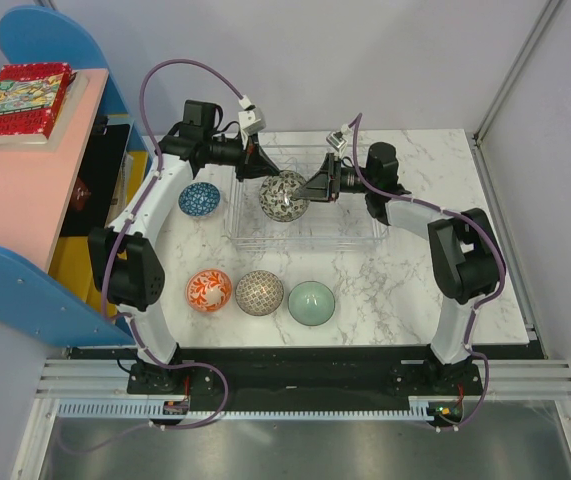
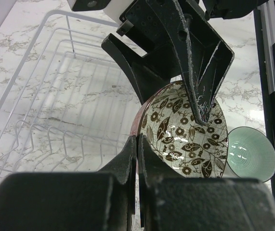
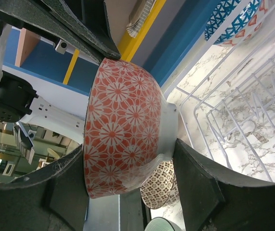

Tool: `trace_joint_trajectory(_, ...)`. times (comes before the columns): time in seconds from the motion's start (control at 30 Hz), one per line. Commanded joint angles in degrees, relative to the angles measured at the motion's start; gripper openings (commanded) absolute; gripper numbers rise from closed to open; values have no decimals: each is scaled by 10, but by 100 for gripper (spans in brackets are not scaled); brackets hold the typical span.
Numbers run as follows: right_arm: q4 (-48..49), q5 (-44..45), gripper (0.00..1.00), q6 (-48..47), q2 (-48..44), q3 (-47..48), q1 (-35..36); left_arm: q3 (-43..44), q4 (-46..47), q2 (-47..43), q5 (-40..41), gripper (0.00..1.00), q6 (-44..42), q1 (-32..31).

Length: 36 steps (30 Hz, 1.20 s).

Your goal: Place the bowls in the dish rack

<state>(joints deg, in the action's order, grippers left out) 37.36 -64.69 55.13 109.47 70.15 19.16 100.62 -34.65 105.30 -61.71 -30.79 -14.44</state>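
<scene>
A white marble table (image 1: 405, 290) fills the middle of the overhead view, closed in by pale grey panels. A pink-topped, blue-sided shelf (image 1: 25, 190) stands along the left edge of the frame, with a red-bordered book (image 1: 20, 100) lying on it in the upper left corner. The clear dish rack (image 1: 365, 228) sits at the upper centre of the table, and the leaf-patterned bowl (image 1: 284, 195) hangs over the rack's left half, hollow up between the two arms. This bowl is orange-red with white flowers outside and white with brown leaves inside (the right wrist view shows the outside, the left wrist view the inside). The left gripper (image 2: 137, 144) is pinched tight on the bowl's rim, at the bottom centre of its own view. The right gripper (image 1: 310, 188) straddles the same bowl with its jaws partway apart: one finger (image 2: 200, 96) reaches into the hollow and the other finger (image 3: 200, 192) sits at the foot, but whether they press on the bowl I cannot tell. Four more bowls stand on the table outside the rack. The blue bowl (image 1: 199, 199) is just beside the rack's left wall. Across the lower centre of the frame, well below the rack, runs a close row from left to right: the orange bowl (image 1: 209, 291), the lattice bowl (image 1: 259, 292) and the mint bowl (image 1: 311, 302)
</scene>
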Motion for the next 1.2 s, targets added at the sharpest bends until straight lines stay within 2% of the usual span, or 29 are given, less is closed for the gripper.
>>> trace_joint_trajectory(0.0, 66, -15, 0, 12, -11, 3, 4, 19, -8, 3, -25, 2, 16, -5)
trace_joint_trajectory(0.03, 58, -10, 0, 0, -13, 3, 4, 19, -9, 4, -25, 2, 18, -5)
trace_joint_trajectory(0.1, 8, 2, 0, -30, -19, 6, 4, 21, -13, 9, -20, 11, 19, -5)
trace_joint_trajectory(0.13, -16, 7, 0, -48, -21, 9, 4, 21, -14, 9, -20, 18, 18, -5)
trace_joint_trajectory(0.17, -61, 19, 0, -86, -26, 13, 4, 20, -14, 8, -21, 30, 18, -5)
trace_joint_trajectory(0.23, -114, 29, 0, -116, -29, 19, 4, 19, -16, 6, -21, 43, 21, -3)
trace_joint_trajectory(0.27, -134, 40, 0, -141, -32, 23, 4, 19, -16, 4, -22, 55, 23, -2)
trace_joint_trajectory(0.33, -175, 52, 0, -160, -36, 31, 4, 19, -16, 2, -28, 64, 33, 6)
trace_joint_trajectory(0.37, -197, 58, 0, -191, -38, 37, 4, 18, -16, -1, -32, 73, 36, 11)
trace_joint_trajectory(0.43, -251, 82, 0, -215, -43, 54, 4, 14, -16, -10, -42, 80, 48, 29)
trace_joint_trajectory(0.47, -272, 92, 0, -234, -45, 63, 3, 12, -16, -14, -42, 99, 54, 36)
trace_joint_trajectory(0.5, -290, 119, 0, -267, -47, 71, 3, 6, -16, -25, -37, 100, 58, 44)
trace_joint_trajectory(0.53, -368, 143, 0, -301, -49, 103, 4, 0, -16, -32, -17, 100, 69, 59)
trace_joint_trajectory(0.6, -430, 203, 0, -381, -49, 136, 4, -27, -9, -55, 11, 100, 85, 84)
trace_joint_trajectory(0.63, -497, 229, 0, -405, -46, 178, 4, -38, -6, -64, 28, 100, 87, 95)
trace_joint_trajectory(0.73, -584, 312, 0, -484, -33, 253, 4, -97, 22, -97, 46, 100, 114, 139)
trace_joint_trajectory(0.87, -643, 429, 0, -561, -14, 329, 10, -171, 46, -118, 43, 100, 136, 202)
trace_joint_trajectory(0.9, -651, 450, 0, -573, -8, 343, 15, -183, 61, -121, 69, 100, 145, 217)
trace_joint_trajectory(1.0, -681, 555, 0, -634, 21, 407, 34, -233, 85, -134, 121, 100, 143, 231)
trace_joint_trajectory(1.17, -690, 711, 0, -733, 67, 441, 69, -311, 150, -149, 170, 100, 147, 234)
